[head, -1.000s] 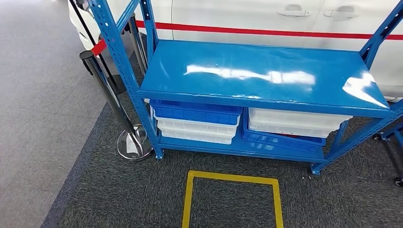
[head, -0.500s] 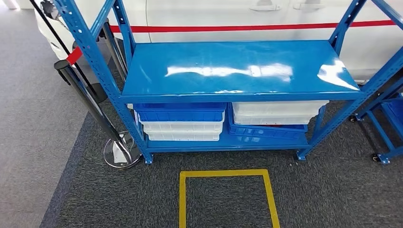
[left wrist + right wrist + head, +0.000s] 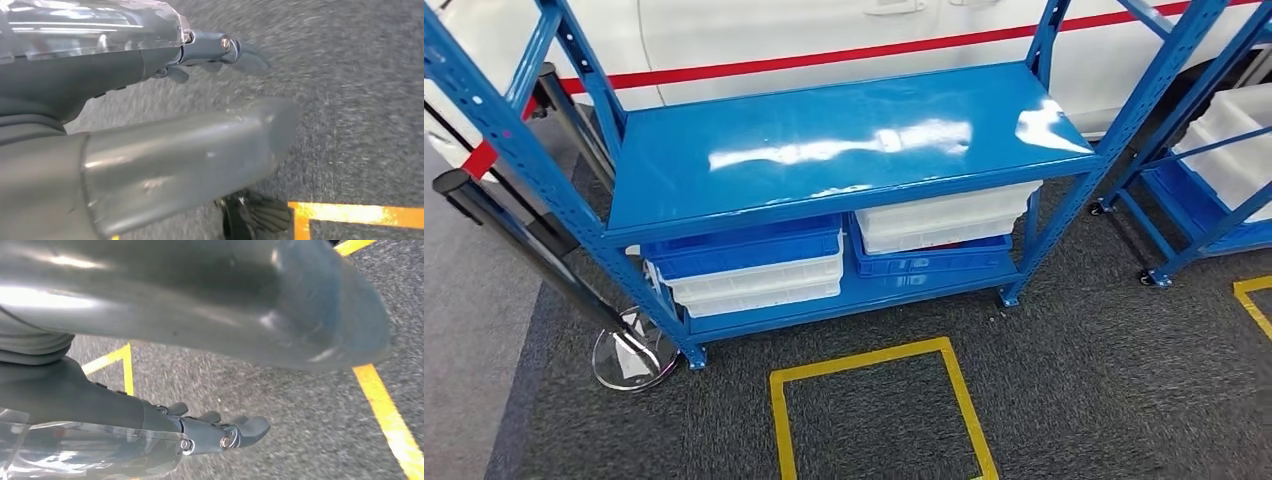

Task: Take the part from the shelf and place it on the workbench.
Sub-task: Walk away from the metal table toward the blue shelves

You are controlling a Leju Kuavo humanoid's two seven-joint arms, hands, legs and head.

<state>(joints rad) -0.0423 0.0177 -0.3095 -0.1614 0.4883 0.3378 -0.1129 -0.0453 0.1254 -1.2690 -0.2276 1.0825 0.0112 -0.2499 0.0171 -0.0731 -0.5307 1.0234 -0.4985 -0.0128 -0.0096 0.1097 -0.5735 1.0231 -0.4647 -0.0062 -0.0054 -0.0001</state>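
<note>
View swung right, shelf point(image 3: 824, 150) bare

We could not see inside the stacked bins point(image 3: 754, 262) under the blue shelf point(image 3: 824, 150); the second rack point(image 3: 1214, 150) ran off the frame's edge.

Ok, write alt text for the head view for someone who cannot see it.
A blue metal shelf rack stands on dark carpet with a bare, glossy top shelf. Below it, stacked blue and white bins sit beside white bins on a blue one. A yellow floor square lies in front, a white vehicle behind.
</note>
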